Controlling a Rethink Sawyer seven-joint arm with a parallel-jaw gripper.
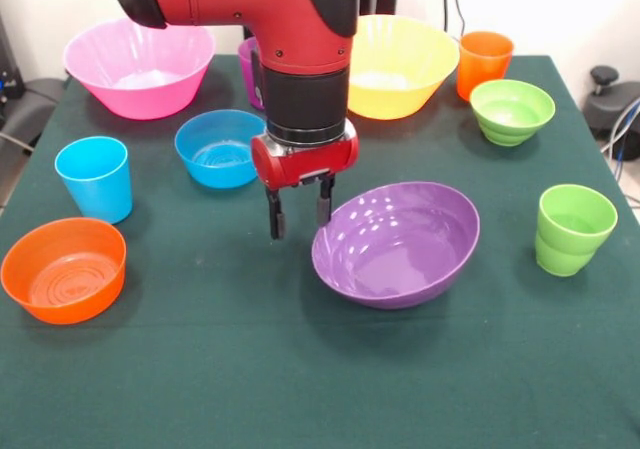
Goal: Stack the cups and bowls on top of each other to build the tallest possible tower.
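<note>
Here, on the dark green cloth table (200,389), the shiny things sit apart, none stacked. At the left edge is a small round orange bowl (63,269) with rings on its bottom. Just behind it stands a smooth sky blue cup (94,177). A big pink bowl (139,66) sits far back. A small blue bowl (220,147) is near the middle. A purple cup (248,69) peeks out behind the arm. The red and black arm comes straight down, and its gripper (298,212) points at the table, its two dark fingers wide apart and holding nothing, just beside the rim of the wide purple bowl (397,244), which is tipped up. Behind is the big yellow bowl (400,64), then an orange cup (484,63), a small green bowl (512,111), and a lime green cup (573,229) with a stepped base.
</note>
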